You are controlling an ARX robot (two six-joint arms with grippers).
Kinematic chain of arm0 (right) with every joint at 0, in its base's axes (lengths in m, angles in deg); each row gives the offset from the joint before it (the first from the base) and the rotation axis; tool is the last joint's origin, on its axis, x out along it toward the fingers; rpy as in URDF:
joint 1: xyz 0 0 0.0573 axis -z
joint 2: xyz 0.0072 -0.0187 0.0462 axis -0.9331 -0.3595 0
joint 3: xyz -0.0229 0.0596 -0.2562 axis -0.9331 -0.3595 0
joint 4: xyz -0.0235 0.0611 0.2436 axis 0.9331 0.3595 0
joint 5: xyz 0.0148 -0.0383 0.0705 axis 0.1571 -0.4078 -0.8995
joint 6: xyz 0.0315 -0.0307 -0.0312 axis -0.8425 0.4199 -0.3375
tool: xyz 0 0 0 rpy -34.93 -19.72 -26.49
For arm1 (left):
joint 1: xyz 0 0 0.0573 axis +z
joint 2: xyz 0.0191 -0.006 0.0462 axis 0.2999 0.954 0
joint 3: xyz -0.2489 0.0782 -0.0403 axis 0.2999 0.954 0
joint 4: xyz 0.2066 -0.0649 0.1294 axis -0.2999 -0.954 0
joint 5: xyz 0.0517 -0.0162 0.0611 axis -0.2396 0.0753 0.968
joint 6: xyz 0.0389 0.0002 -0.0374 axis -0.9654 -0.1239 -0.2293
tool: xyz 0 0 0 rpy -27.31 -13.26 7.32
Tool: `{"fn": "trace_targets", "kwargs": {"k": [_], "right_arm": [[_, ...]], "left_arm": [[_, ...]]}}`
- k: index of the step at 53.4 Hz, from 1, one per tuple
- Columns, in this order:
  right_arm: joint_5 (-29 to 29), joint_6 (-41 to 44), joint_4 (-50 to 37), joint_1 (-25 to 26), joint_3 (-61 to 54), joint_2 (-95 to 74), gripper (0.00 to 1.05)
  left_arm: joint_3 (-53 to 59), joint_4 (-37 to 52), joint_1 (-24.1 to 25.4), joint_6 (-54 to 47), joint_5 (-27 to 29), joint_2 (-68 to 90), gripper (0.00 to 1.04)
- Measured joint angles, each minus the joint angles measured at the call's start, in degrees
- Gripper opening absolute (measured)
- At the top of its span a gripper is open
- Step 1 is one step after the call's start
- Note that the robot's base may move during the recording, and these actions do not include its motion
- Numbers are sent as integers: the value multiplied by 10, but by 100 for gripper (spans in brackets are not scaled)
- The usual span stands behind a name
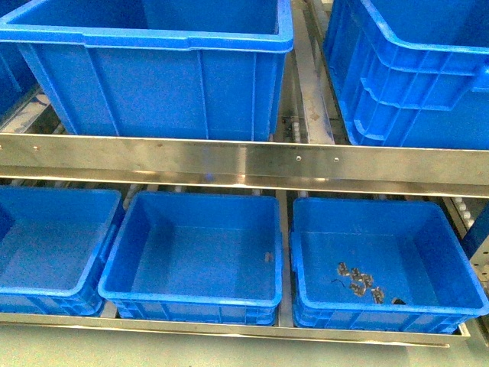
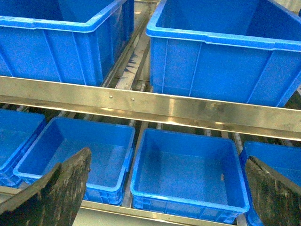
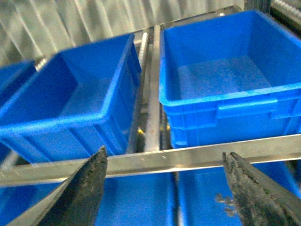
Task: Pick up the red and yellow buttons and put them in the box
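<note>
No red or yellow buttons show in any view. Three blue boxes stand on the lower shelf: a left one [image 1: 46, 289], a bare middle one [image 1: 191, 293] and a right one [image 1: 382, 307] holding only small grey metal bits [image 1: 357, 279]. My left gripper [image 2: 167, 156] hangs open in front of the shelves, with a bare lower box [image 2: 188, 174] framed between its dark fingers. Open too, my right gripper [image 3: 164, 151] faces the steel rail [image 3: 188, 157], and the grey bits [image 3: 225, 203] show below it. Neither arm appears in the front view.
Two large blue crates [image 1: 153, 84] [image 1: 412, 84] stand on the upper roller shelf behind a steel rail [image 1: 244, 160]. A tiny yellow speck [image 3: 140, 133] lies in the gap between them, too small to identify. A steel lip [image 1: 229, 330] edges the lower shelf's front.
</note>
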Motion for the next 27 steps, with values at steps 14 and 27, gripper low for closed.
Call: {"fn": "trace_targets", "kwargs": {"k": [14, 27], "right_arm": [[-160, 99, -9, 167, -148, 129, 17], [-210, 108, 34, 218, -184, 218, 3]], "left_arm": [[0, 0, 0, 0, 0, 0, 97], [0, 0, 0, 0, 0, 0, 97]]}}
